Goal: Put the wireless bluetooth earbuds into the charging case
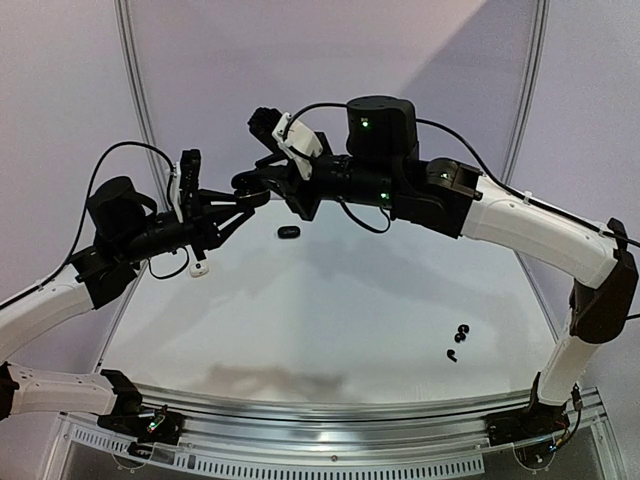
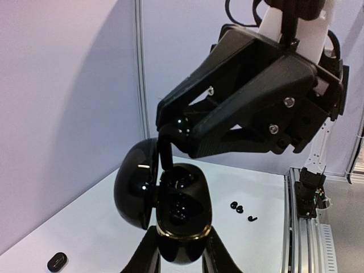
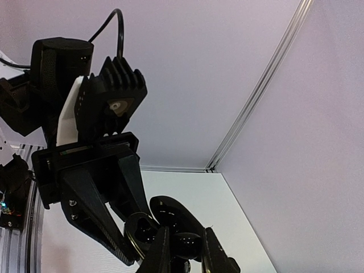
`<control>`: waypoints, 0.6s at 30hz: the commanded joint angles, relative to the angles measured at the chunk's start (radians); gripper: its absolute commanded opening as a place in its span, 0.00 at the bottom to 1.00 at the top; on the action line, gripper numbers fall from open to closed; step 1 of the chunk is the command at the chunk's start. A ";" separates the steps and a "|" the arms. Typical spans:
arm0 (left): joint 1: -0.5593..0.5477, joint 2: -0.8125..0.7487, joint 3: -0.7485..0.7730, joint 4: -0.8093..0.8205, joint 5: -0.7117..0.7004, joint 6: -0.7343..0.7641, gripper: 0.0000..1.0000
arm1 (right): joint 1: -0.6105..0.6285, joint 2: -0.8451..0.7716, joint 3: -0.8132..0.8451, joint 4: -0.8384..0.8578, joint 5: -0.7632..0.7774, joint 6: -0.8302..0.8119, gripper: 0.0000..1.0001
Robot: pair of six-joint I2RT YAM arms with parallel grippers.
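We see one black earbud upright at the rim of the open charging case; we cannot tell if they touch. The right gripper has its jaws narrowed to a pinch on that earbud. The left gripper clamps the glossy case from both sides, lid swung open, above the table. Three loose earbuds lie near the table's right edge, and a small black oval lies farther back.

We read the charging case as glossy black; its rim looks brassy, though glare may fool us. Loose earbuds black, table white, walls pale lilac.
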State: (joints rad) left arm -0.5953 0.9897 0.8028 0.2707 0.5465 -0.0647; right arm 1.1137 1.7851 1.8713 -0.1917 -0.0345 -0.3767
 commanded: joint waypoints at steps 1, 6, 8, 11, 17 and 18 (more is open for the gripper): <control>0.000 -0.005 0.021 0.066 0.010 -0.006 0.00 | 0.005 -0.032 -0.024 -0.012 0.005 0.022 0.00; 0.001 -0.005 0.021 0.064 0.013 -0.004 0.00 | 0.005 -0.052 -0.025 0.047 -0.047 0.056 0.00; 0.001 -0.005 0.021 0.064 0.013 -0.003 0.00 | 0.006 -0.057 -0.023 0.062 -0.061 0.063 0.00; 0.002 -0.005 0.021 0.064 0.013 -0.003 0.00 | 0.005 -0.062 -0.022 0.067 -0.065 0.065 0.00; 0.002 -0.004 0.021 0.064 0.012 -0.001 0.00 | 0.005 -0.054 -0.022 0.054 -0.070 0.065 0.00; 0.002 -0.005 0.022 0.065 0.012 -0.001 0.00 | 0.005 -0.050 -0.021 0.051 -0.070 0.065 0.00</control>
State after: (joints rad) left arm -0.5953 0.9897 0.8032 0.3115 0.5499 -0.0643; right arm 1.1137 1.7515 1.8572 -0.1471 -0.0895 -0.3256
